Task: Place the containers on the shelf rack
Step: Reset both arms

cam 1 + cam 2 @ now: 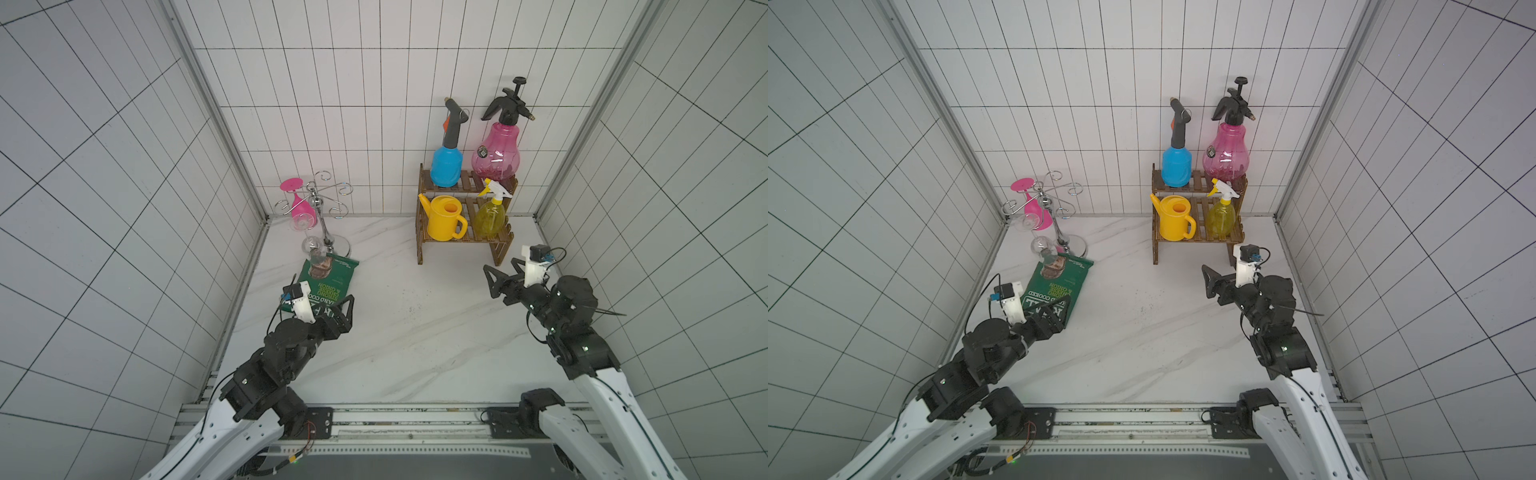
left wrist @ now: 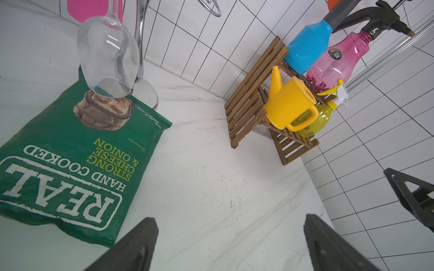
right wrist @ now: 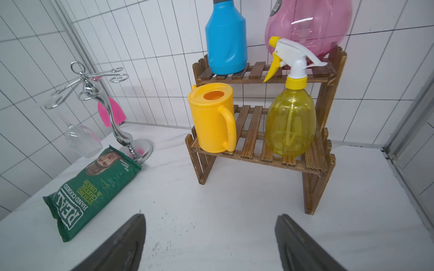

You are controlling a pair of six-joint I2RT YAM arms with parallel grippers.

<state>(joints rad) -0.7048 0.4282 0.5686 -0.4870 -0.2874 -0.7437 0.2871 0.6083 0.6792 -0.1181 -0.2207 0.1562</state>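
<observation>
The dark wooden shelf rack [image 1: 420, 249] [image 1: 1200, 208] [image 3: 253, 131] stands against the back wall at the right. On its upper tier are the blue sprayer [image 1: 446, 166] [image 3: 225, 40] and the pink sprayer [image 1: 496, 153] [image 3: 310, 23]. The lower tier carries the yellow-orange watering can [image 1: 444, 218] [image 3: 211, 117] and the translucent yellow trigger bottle [image 1: 491, 216] [image 3: 291, 122], both upright. My right gripper [image 1: 500, 268] [image 3: 210, 218] hovers open and empty in front of the rack's right leg. My left gripper [image 1: 338, 309] [image 2: 229, 220] is open and empty over the near end of the snack bag.
A green snack bag [image 1: 328, 282] lies flat at the left. Behind it stands a chrome wire glass holder [image 1: 324, 208] with a pink wine glass [image 1: 297, 203] and a clear glass [image 1: 313, 247] hanging from it. Tiled walls close three sides.
</observation>
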